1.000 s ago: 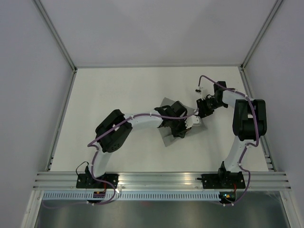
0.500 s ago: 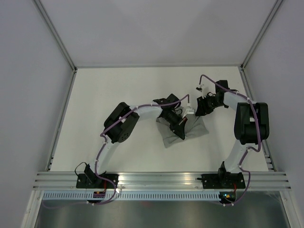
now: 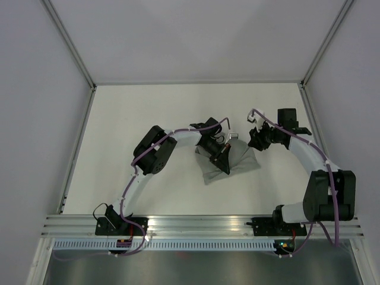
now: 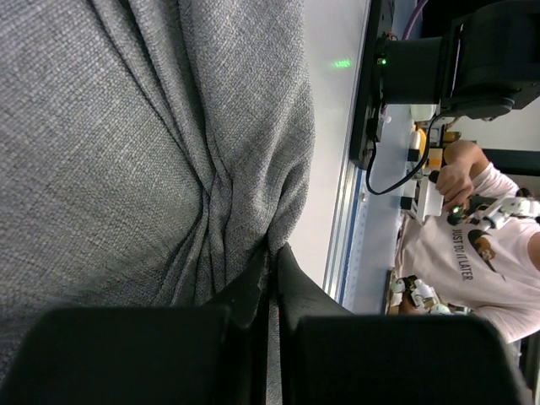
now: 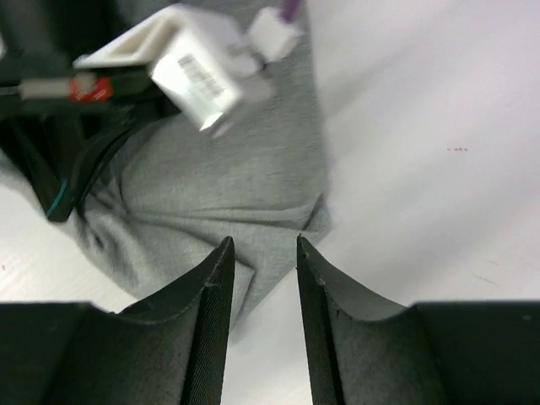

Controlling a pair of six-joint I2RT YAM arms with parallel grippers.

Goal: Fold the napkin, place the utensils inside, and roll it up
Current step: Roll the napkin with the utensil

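Pinching a bunched fold of the grey napkin (image 4: pixel 126 152) at mid-desk (image 3: pixel 136 113), the left pincer (image 4: pixel 272 257) was clamped shut and nearer, while the right pincer (image 5: pixel 261 245) hung parted and empty just beside its right edge.

"JUST DO IT LATER" sideways on a person's white T-shirt (image 4: pixel 440 283).

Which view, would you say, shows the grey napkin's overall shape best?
Top external: nearly the whole napkin shows. Left wrist gives only folds pinched by the left pincer; right wrist only a broad part beyond the right pincer.
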